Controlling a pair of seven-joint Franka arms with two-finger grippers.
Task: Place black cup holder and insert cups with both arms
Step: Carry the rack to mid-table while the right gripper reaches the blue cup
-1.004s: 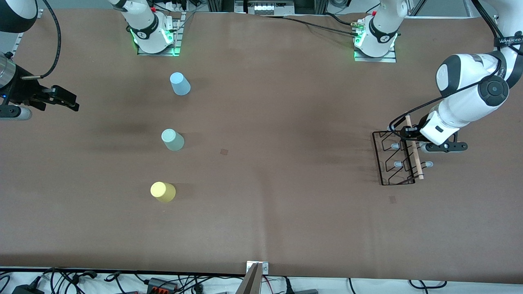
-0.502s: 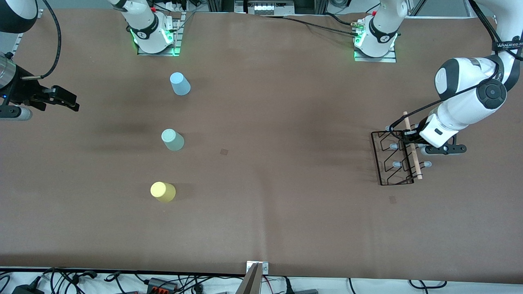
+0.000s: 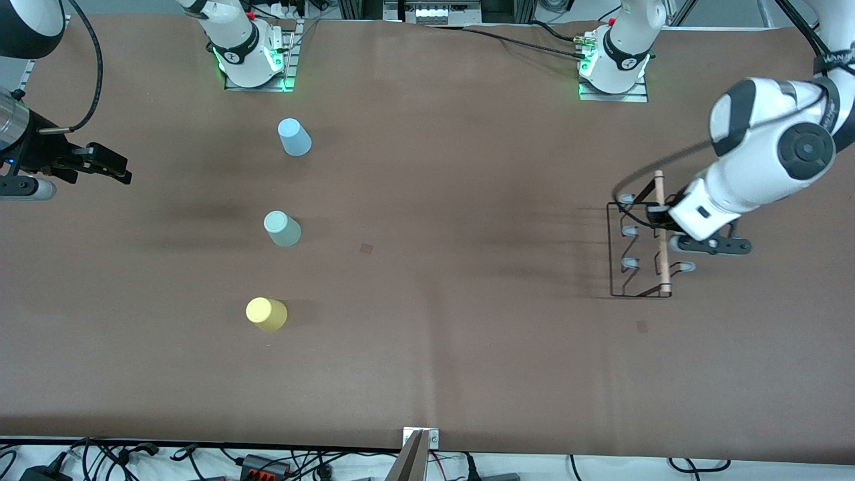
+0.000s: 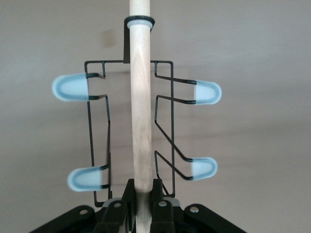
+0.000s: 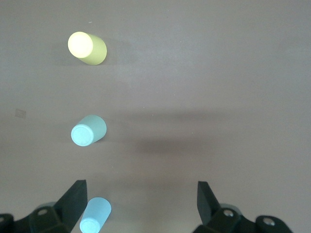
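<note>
Gripping the black cup holder [image 3: 640, 250] by its wooden rod handle [image 4: 141, 97], with the left claw [image 4: 143, 194] clamped on the rod near one end, over the left arm's end of the tabletop [image 3: 454, 347]. Hanging or lightly resting there; impossible to tell from these views whether the wire base is touching the surface. Showing pale grey-blue tipped prongs [image 4: 206, 92] jutting out on both sides of the rod, all bare.

Waiting with the right claw [image 5: 141, 199] at the right arm's end of the tabletop, fingers spread wide apart, holding nothing.

Standing upside down in a row toward the right arm's end: light blue cup [image 3: 294, 137] farthest from the front camera, pale green cup [image 3: 282, 228] in the middle, yellow cup [image 3: 266, 314] nearest. All three well apart from the holder.

Judging progress: only beginning. Holder grasped but probably not yet set at its final spot; no cup picked up, none on a prong. Remaining: setting the holder down, releasing it, then lifting and slotting each of the three cups.

Reading labels: partial white lettering on a black strap around the left arm's cable bundle [image 3: 838, 60], too cut off to read with confidence. Nothing written on cups or holder.
</note>
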